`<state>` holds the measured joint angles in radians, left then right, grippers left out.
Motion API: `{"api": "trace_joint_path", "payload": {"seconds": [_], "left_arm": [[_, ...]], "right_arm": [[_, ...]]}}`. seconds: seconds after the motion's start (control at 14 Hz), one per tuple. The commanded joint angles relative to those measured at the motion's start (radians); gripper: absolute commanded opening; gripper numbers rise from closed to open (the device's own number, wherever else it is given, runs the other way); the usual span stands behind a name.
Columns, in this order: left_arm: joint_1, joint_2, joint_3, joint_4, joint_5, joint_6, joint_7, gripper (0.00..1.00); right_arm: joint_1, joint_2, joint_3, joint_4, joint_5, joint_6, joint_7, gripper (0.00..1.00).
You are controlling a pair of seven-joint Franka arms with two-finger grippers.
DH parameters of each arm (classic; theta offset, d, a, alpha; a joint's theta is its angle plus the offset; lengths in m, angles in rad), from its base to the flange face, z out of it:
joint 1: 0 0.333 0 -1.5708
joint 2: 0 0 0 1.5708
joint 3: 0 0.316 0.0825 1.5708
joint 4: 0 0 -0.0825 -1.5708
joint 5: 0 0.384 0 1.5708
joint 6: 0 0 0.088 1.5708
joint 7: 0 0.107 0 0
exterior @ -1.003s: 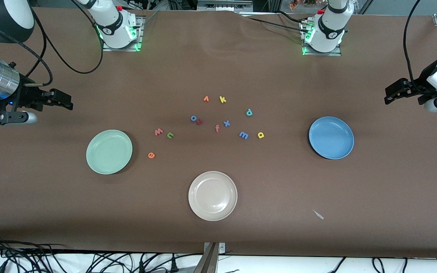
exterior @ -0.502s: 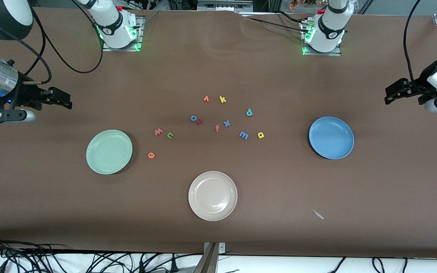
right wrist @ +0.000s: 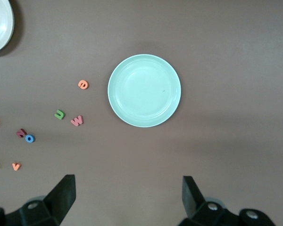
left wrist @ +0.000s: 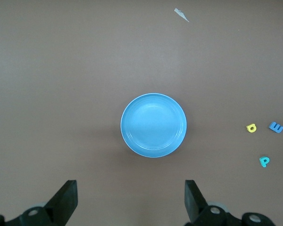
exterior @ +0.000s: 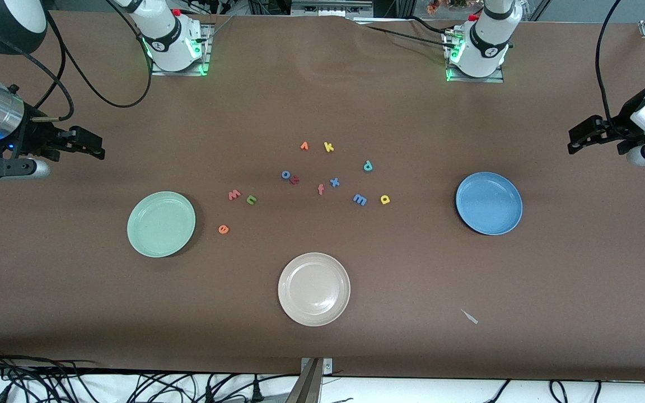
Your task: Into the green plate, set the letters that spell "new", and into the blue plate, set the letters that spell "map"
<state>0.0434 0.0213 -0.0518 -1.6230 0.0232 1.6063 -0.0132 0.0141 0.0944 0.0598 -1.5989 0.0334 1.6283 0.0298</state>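
**Right arm shifted slightly; no letter picked yet**

Over the last second only the right gripper [exterior: 84,144] moved: it drifted a little toward the robots' side of the table, up in the air over bare tabletop at the right arm's end. Its fingers stood wide apart and held nothing. The left gripper [exterior: 583,136] waited over the left arm's end of the table, also spread wide and empty.

Nothing on the table changed. The green plate [exterior: 161,224] and the blue plate [exterior: 489,202] were both empty. The "w" [exterior: 234,194], "n" [exterior: 251,199] and "e" [exterior: 223,229] lay near the green plate; the "m" [exterior: 360,199], "a" [exterior: 385,199] and "p" [exterior: 368,165] lay in the scatter toward the blue plate.

All six placements remained to be done, and the small shift looked like the start of a move, not progress.
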Motion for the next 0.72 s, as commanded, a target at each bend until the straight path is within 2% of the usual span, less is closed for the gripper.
{"api": "trace_joint_path", "payload": {"seconds": [0.0, 0.64], "left_arm": [[0.007, -0.001, -0.002, 0.018, -0.012, -0.019, 0.022, 1.0], [0.007, -0.001, 0.0, 0.018, -0.014, -0.02, 0.022, 1.0]], "right_arm": [[0.0, -0.042, 0.0, -0.036, 0.013, 0.002, -0.001, 1.0], [0.0, -0.073, 0.0, -0.07, 0.016, 0.007, 0.001, 1.0]]}}
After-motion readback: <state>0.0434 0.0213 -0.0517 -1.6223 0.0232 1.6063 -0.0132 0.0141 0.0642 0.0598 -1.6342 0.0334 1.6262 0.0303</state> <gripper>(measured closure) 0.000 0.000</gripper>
